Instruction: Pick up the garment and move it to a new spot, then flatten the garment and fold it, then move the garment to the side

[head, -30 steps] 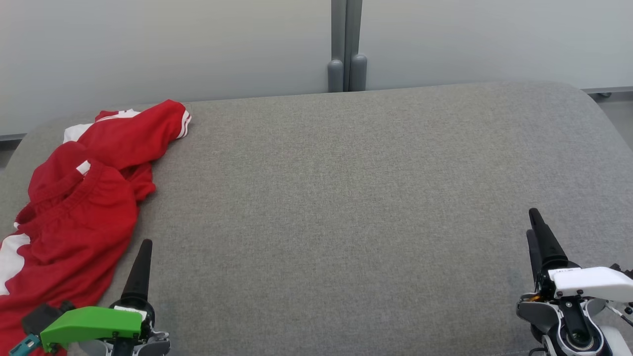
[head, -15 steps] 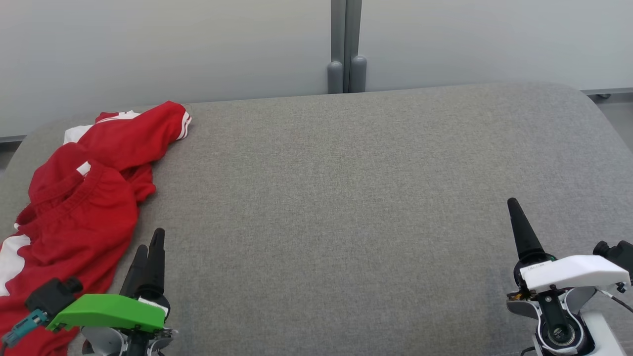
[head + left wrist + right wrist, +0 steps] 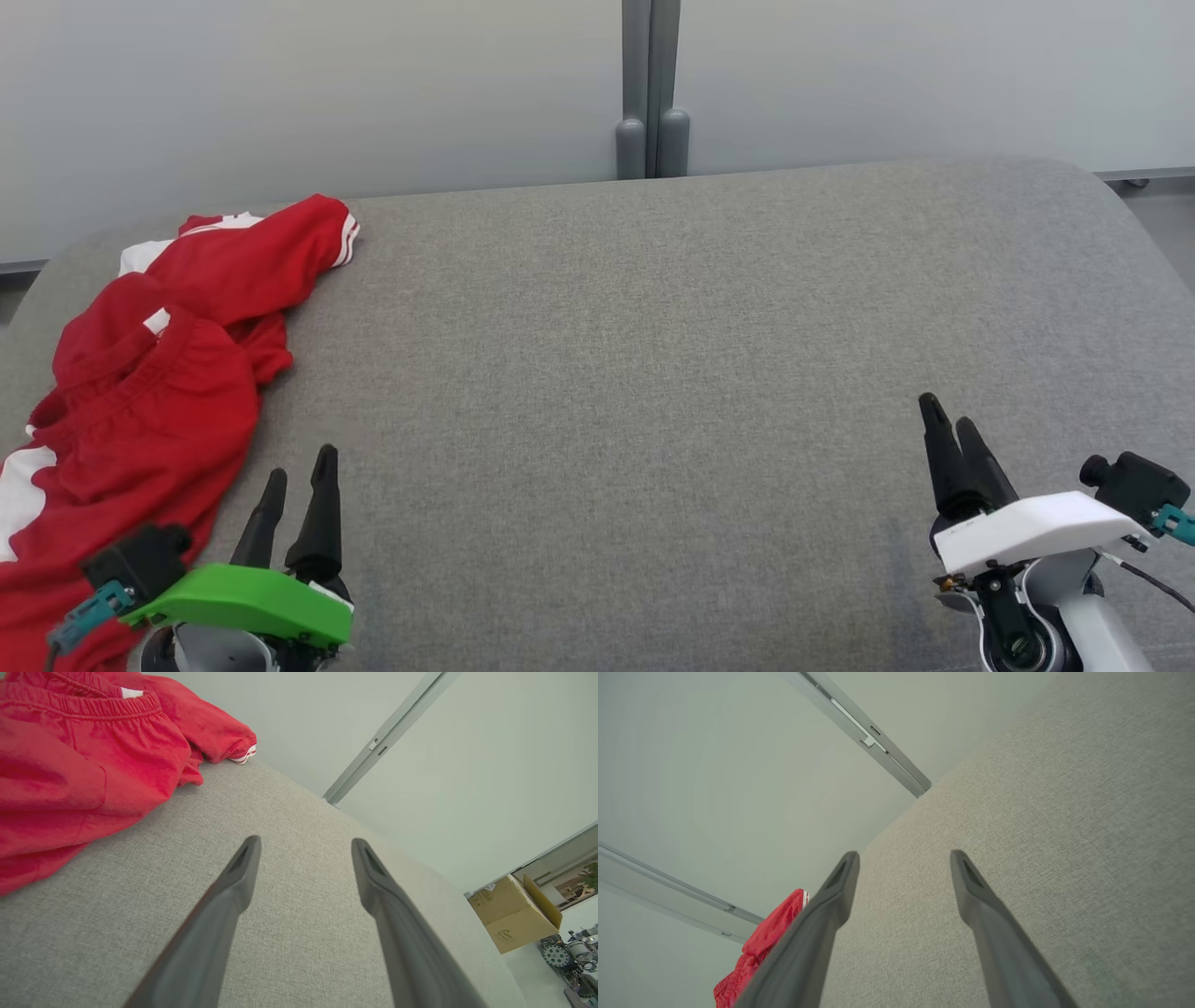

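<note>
A crumpled red garment (image 3: 149, 392) with white trim lies in a heap at the left end of the grey fabric surface (image 3: 653, 373); the left wrist view has its elastic waistband (image 3: 88, 742) at the upper left, and a red scrap of it (image 3: 759, 947) shows far off in the right wrist view. My left gripper (image 3: 299, 471) hovers at the lower left, just right of the garment's near edge, open and empty. My right gripper (image 3: 948, 415) is at the lower right over bare fabric, open with nothing between its fingers.
A pale wall with a grey vertical post (image 3: 649, 89) runs behind the surface. The wide middle and right of the grey surface are bare. A cardboard box (image 3: 514, 912) stands on the floor beyond the surface's far end.
Both grippers have rolled at the wrist, so each now shows two separate fingers. The right gripper has shifted left; the left gripper has shifted slightly right. The garment has not moved.
</note>
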Controlling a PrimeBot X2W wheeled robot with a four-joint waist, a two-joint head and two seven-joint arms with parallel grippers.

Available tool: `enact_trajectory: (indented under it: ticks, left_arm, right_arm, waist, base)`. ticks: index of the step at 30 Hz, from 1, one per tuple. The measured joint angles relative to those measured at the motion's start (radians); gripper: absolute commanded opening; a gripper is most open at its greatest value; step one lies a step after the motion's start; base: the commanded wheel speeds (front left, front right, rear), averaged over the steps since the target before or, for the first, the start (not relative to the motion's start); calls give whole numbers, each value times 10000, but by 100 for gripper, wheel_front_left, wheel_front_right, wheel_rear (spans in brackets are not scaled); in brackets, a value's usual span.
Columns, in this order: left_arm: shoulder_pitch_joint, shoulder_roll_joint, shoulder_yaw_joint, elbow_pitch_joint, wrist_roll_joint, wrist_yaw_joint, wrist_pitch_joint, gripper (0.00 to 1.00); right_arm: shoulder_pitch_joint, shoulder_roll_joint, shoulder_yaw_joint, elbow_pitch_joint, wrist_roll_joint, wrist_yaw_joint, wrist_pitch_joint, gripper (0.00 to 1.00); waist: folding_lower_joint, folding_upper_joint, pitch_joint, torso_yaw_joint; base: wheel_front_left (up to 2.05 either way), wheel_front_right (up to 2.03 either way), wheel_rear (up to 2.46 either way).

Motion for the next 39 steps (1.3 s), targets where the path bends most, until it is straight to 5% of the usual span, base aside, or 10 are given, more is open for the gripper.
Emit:
enact_trajectory:
  ticks: [39]
  left_arm:
    - [927, -58, -523, -454, 4928, 886, -1266, 100]
  right_arm:
    - [415, -44, 1463, -500, -5323, -711, -1214, 100]
  waist:
    - [0, 0, -385, -91]
  base:
    - [0, 0, 0]
